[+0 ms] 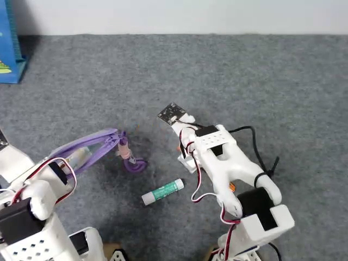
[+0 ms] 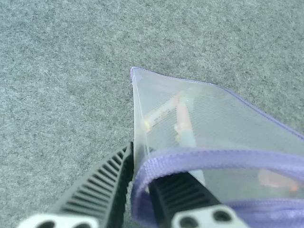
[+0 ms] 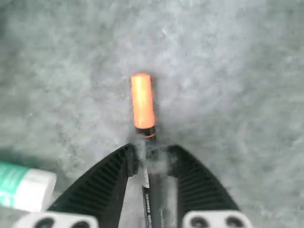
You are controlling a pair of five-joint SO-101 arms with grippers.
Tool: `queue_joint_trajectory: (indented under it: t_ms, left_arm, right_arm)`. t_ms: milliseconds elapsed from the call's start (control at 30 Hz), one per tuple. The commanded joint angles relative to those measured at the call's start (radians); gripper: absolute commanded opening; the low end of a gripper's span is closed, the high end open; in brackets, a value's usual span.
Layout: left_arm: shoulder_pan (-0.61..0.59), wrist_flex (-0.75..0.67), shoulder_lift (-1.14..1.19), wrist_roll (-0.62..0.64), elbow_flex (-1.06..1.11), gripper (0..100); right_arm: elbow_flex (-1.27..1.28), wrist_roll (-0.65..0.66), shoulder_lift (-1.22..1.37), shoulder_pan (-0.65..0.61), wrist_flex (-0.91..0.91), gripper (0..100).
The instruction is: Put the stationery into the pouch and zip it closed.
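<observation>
Our left claw is clamped on the pouch. One finger presses the outside of the clear mesh wall, the other sits under the purple zip band, and the wall is pinched between them. The pouch runs out beyond the fingertips, and pale pink pieces show through its mesh just ahead of the claw.

Our right claw is closing on the orange-capped pen. The dark barrel lies between the parted fingertips, and the orange cap sticks straight out past them over the grey carpet.

The green glue stick lies on the carpet beside one finger of this claw, apart from it and back from its tip.
</observation>
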Motion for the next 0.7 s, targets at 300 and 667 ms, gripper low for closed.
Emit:
queue_joint_trajectory:
  t_ms: [300, 667]
  left_arm:
    - [-0.009, 0.017, 0.002, 0.009, 0.005, 1]
    - [-0.008, 0.017, 0.002, 0.009, -0.002, 1]
  right_arm:
    - [-0.012, -0.009, -0.117, 0.036, 0.185, 0.7]
    - [-0.011, -0.259, -0.576, 0.008, 0.553, 0.7]
